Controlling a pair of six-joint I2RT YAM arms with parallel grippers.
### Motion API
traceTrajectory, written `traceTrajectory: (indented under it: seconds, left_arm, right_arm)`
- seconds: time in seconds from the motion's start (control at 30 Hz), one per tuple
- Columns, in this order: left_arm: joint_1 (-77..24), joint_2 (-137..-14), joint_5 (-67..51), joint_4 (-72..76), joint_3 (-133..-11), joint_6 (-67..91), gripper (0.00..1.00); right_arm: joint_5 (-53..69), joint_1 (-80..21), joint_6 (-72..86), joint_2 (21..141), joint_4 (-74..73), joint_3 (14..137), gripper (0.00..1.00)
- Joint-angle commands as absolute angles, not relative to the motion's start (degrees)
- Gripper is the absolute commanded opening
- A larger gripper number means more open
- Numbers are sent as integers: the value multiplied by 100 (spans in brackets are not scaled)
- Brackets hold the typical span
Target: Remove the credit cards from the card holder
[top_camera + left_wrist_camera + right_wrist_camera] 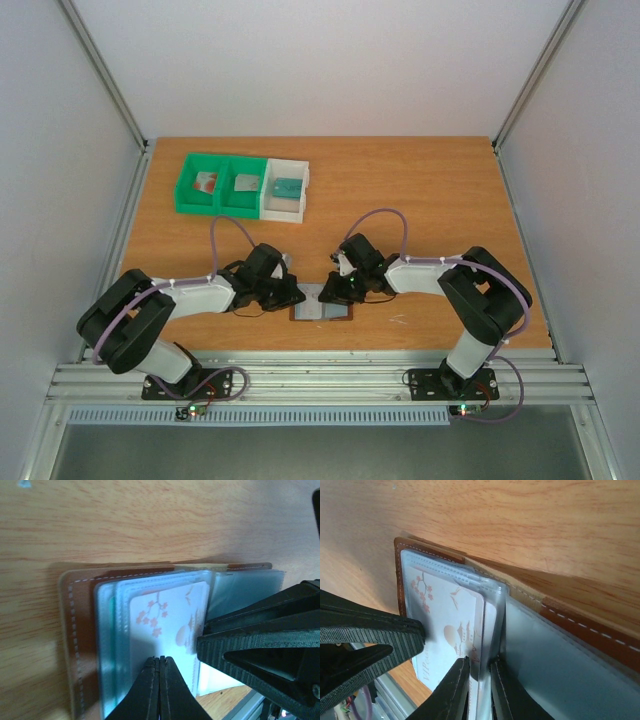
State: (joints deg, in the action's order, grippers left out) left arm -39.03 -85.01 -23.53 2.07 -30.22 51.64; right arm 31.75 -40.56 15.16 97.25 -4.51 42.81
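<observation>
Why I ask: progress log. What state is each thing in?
card holder: lying open, flat.
blossom-print card: inside a clear sleeve.
left tool: shut, tips on that card.
right tool: fingers slightly apart astride the sleeve edges; grip unclear.
green bin: a red-and-whitish card in the left compartment, a greyish one in the right.
white bin: holds a teal card.

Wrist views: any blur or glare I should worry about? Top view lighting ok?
Left wrist: mildly soft overall, but the print on the white blossom-print plastic card is still legible. Right wrist: the brown leather-like folding card holder throws a clear shadow on the wooden table. Top external: even light, only faint shadows, no glare.
</observation>
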Motion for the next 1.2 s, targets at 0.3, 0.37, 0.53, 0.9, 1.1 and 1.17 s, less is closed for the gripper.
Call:
traceTrajectory:
  seconds: [0.3, 0.37, 0.53, 0.9, 1.1, 1.17]
  left_arm:
    - [-3927, -8586, -2338, 282, -2763, 5155, 19]
    - [-3928, -8426, -2348, 247, -2768, 5180, 24]
    - [-3921, -8236, -2450, 220, -2813, 5232, 30]
    - [-3926, -7898, -2343, -365, -2909, 5115, 36]
    - [-3926, -7929, -2260, -331, -2862, 5083, 26]
    - [-3923, -8068, -2251, -297, -2845, 5034, 16]
  right_arm:
    - [2763, -4083, 1466, 9669, -635, 4158, 2]
    - [2656, -4084, 1431, 9522, -726, 4126, 1]
    - [2726, -4084, 1489, 9165, -899, 4155, 1]
    - [3332, -4096, 1863, 9319, -388, 4104, 13]
    - [3706, -4104, 2081, 9800, -58, 4105, 16]
    - [3667, -4101, 2034, 9907, -126, 4102, 16]
